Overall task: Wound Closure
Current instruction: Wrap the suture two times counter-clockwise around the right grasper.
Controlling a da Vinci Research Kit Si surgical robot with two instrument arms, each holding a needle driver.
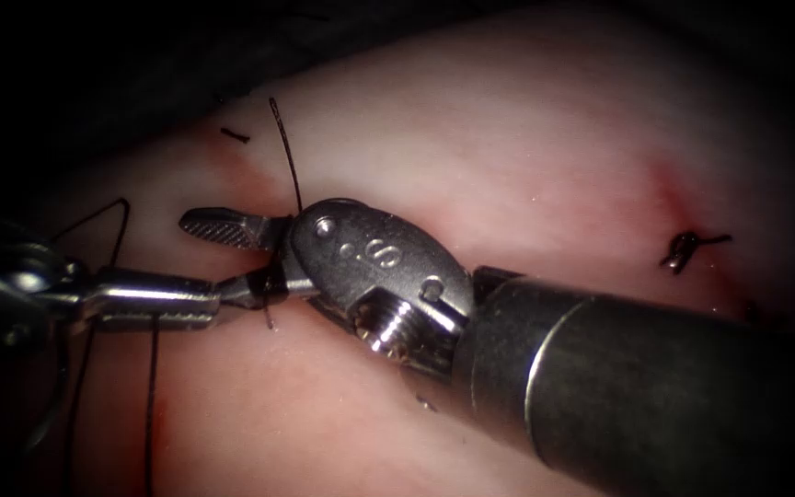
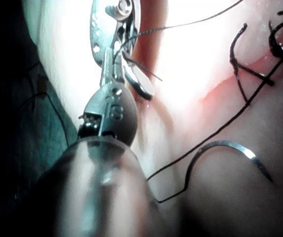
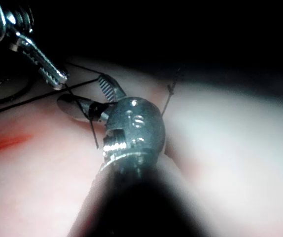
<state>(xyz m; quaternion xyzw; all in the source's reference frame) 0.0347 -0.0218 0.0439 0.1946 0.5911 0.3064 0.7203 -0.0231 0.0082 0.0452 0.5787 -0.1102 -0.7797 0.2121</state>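
Right now the right tool [image 1: 255,256] has its jaws apart, with thread looped around one of them; nothing clamped. Left tool [image 1: 232,293] comes in from the left with its jaws together, tip meeting the thread at the right tool's lower jaw; it looks clamped on the thread, though the contact is small and partly hidden. Needle [image 2: 230,148] lies free on the tissue in the left wrist view, thread trailing from it, held by neither tool and not in the tissue. A tied stitch [image 1: 687,248] sits well to the right, beside red fluid [image 1: 669,189].

My read: thread handling at a knot, possibly a trim. To do it well:
- keep the left tool's tension steady, no jerks
- seat the strand deep between the open jaws, not at the tips
- keep the jaws off the tissue
- mind the free needle's point.
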